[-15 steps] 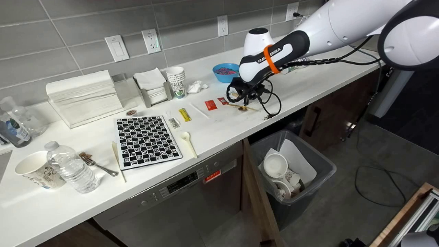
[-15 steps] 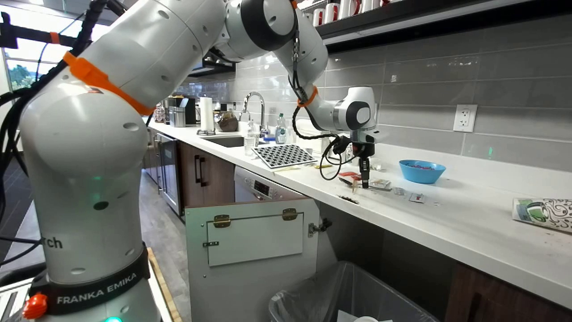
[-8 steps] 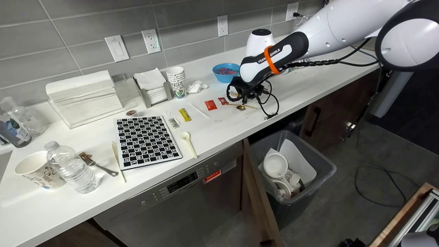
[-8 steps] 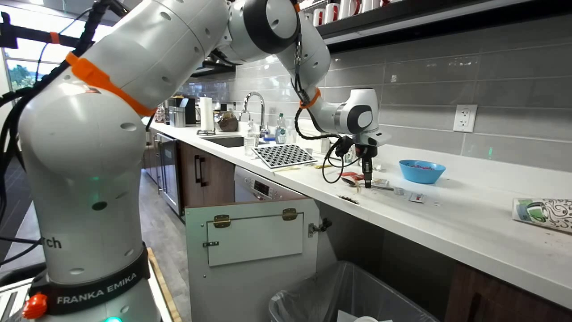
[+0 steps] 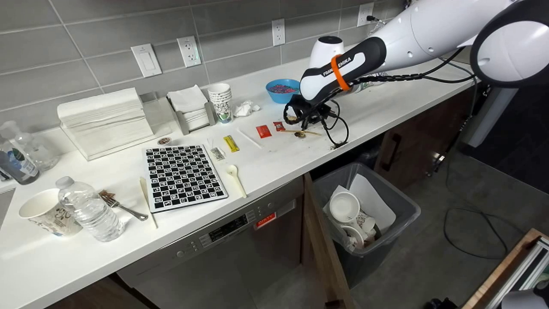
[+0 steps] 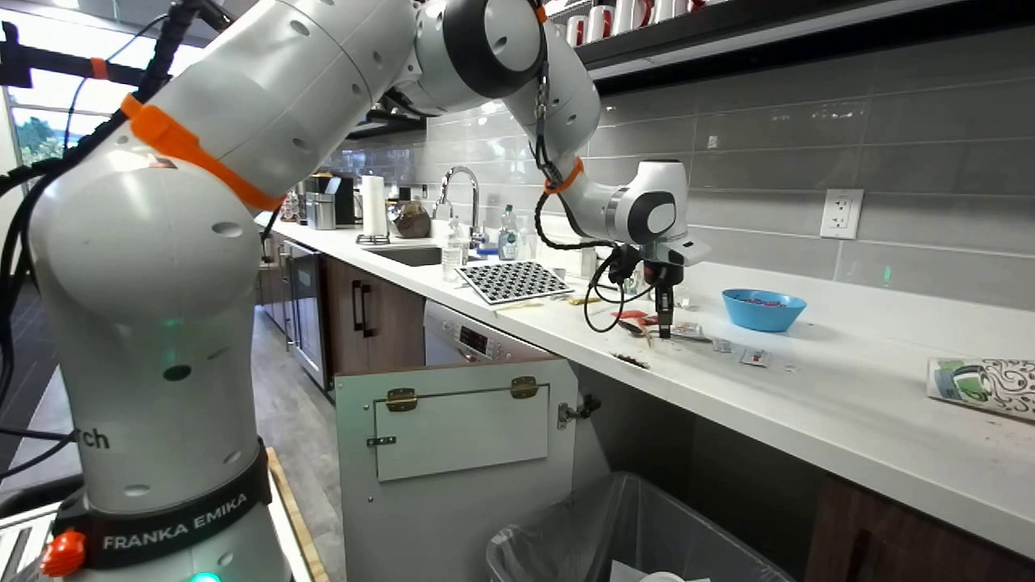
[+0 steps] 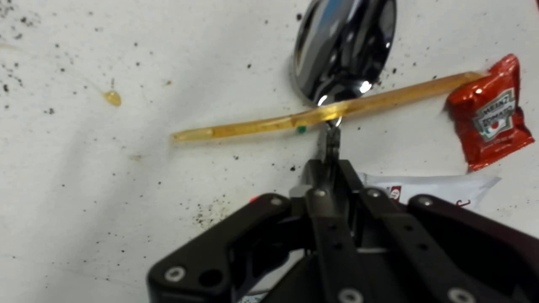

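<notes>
metal spoon [image 7: 343, 59] between the fingers [image 7: 350, 179], rounded end beyond their tips

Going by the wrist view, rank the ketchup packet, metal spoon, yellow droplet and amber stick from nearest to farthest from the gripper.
1. Metal spoon: held in the gripper.
2. Amber stick: across the spoon's neck.
3. Ketchup packet: right, at the stick's end.
4. Yellow droplet: far left.
</notes>
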`<state>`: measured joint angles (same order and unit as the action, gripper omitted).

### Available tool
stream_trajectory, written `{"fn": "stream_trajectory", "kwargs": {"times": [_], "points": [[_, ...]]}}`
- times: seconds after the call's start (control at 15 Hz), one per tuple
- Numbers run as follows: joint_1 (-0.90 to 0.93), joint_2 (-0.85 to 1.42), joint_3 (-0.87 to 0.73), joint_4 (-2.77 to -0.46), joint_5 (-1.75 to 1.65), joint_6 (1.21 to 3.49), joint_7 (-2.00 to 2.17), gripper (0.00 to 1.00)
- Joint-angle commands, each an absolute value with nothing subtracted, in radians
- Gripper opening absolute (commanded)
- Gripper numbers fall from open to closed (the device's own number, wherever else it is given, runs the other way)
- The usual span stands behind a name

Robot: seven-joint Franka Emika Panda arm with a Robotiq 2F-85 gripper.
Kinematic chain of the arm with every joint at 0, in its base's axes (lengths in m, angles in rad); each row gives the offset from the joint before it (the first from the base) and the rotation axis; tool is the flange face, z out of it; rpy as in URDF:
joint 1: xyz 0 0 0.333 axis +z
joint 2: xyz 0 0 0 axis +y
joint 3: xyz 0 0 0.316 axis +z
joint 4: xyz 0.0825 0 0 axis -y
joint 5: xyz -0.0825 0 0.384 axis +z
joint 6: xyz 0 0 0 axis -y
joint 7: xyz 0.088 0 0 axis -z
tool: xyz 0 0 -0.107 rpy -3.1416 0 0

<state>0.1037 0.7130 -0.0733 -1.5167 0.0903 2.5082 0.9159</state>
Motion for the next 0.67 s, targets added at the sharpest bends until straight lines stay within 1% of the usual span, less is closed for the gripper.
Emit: {"fn": "stream_trajectory", "kwargs": {"times": [0.0, 0.6], "points": [[0.093, 0.716, -0.060, -1.509, 0.120, 2.507, 0.883, 0.03], [0.100, 0.692, -0.066, -1.521, 0.121, 2.492, 0.887, 0.03]]}}
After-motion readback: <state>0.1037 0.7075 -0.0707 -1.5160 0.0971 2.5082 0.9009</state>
